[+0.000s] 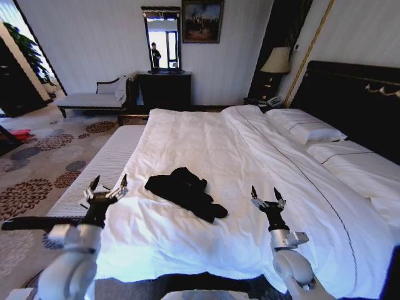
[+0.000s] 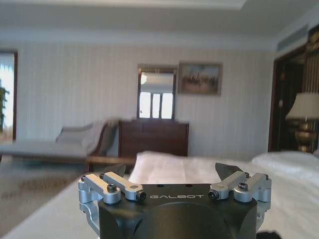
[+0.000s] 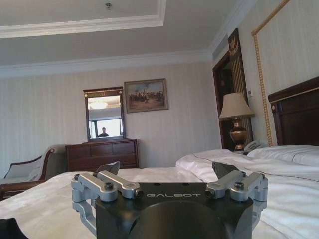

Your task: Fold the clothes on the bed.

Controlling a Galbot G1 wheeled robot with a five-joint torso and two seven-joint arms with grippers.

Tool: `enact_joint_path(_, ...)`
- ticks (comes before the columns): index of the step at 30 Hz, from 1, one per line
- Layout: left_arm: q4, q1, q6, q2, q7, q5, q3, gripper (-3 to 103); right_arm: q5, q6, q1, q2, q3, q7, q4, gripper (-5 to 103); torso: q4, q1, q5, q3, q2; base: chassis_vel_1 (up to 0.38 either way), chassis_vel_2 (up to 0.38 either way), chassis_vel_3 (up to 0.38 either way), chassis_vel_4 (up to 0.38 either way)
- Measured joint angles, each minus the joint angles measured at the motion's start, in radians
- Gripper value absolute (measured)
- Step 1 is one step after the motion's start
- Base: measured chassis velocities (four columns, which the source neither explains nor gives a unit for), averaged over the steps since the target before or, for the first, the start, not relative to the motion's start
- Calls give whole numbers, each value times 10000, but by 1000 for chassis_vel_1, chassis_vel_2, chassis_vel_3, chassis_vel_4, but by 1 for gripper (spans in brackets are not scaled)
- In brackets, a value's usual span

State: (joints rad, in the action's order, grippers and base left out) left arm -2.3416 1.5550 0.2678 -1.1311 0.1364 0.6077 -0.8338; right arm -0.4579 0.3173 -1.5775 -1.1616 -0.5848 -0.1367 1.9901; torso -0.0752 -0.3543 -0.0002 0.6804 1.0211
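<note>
Lying crumpled, the clothes point(image 1: 185, 192) sit between both open end effectors.

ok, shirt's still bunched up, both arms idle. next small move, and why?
Probably lower the left pincer toward the near left edge of the black T-shirt to start spreading it. The shirt lies crumpled in a heap on the bed, untouched, so it likely needs flattening before any fold. Both pincers, the right pincer too, are open, empty and flank the shirt.
</note>
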Motion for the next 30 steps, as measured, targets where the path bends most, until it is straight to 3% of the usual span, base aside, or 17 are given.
enact_joint_path(7,1479,-1294,1033,746,362,1526,642,100,30,137,153,29,63,-56,-341,100,-4,-1,2,1,-1,0,0,0,0)
enact_joint_path(9,2226,-1944,1233,916,284,1747,1432,100,51,198,289,45,137,-64,-593,100,-3,-1,1,1,-1,0,0,0,0)
enact_joint_path(10,2593,-2196,1235,956,169,1580,1992,100,99,234,508,60,310,-71,-835,100,-11,-1,-2,1,0,0,0,0,0)
enact_joint_path(11,2593,-2196,1235,956,169,1580,1992,100,99,234,508,60,310,-71,-835,100,-11,-1,-2,1,0,0,0,0,0)
enact_joint_path(14,3141,-2297,995,864,-52,641,2944,100,112,246,1090,77,994,-171,-1304,100,8,-1,6,2,-1,0,0,0,0)
enact_joint_path(17,3406,-2538,884,841,-64,352,3450,100,111,246,1209,-40,1147,-199,-1440,100,8,-1,3,2,-1,0,0,0,0)
enact_joint_path(19,3946,-3176,454,850,41,-184,4415,100,120,247,1319,-284,1219,-235,-1622,100,-8,-1,2,1,-1,0,0,0,0)
enact_joint_path(22,4187,-3469,169,864,131,-469,4831,100,127,250,1345,-356,1226,-246,-1684,100,-8,-1,2,1,-1,0,0,0,0)
enact_joint_path(24,4487,-3938,-99,899,334,-697,5620,100,164,276,1388,-469,1228,-252,-1773,100,-1,-2,2,1,-1,0,0,0,0)
enact_joint_path(27,4547,-4242,-69,961,488,-645,6130,100,175,288,1404,-534,1227,-253,-1810,100,-3,-1,4,0,-1,0,0,0,0)
enact_joint_path(30,4616,-4833,450,1138,953,-188,6896,100,216,328,1430,-623,1222,-253,-1865,100,-1,-1,3,0,-1,0,0,0,0)
